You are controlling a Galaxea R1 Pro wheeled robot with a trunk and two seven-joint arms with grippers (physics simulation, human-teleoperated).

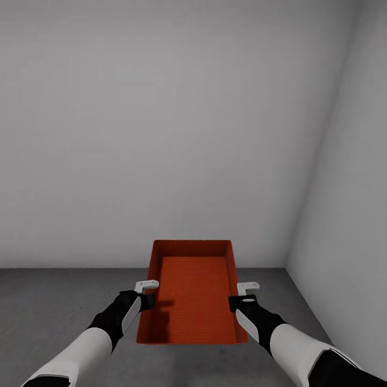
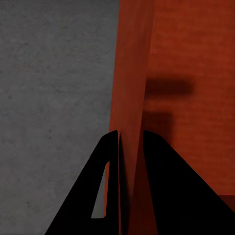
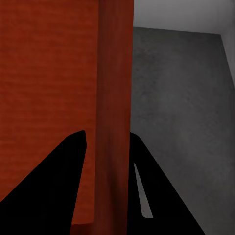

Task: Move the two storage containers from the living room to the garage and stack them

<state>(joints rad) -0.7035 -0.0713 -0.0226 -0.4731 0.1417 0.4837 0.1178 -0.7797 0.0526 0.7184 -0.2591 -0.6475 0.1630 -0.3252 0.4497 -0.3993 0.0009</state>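
Note:
One orange-red storage container (image 1: 193,293) hangs level in front of me, above the dark grey concrete floor (image 1: 48,306) of the garage. My left gripper (image 1: 146,294) is shut on its left long wall (image 2: 129,83), one finger (image 2: 98,186) outside and one inside. On the opposite side my right gripper (image 1: 243,296) is shut on the right long wall (image 3: 115,98), straddling the rim the same way. The bin is empty, with a ribbed flat bottom. The second container is out of view.
A plain pale grey wall (image 1: 150,129) rises close ahead. Another grey wall (image 1: 349,177) meets it at a corner on the right. Bare concrete floor (image 3: 181,107) spreads under and beside the bin.

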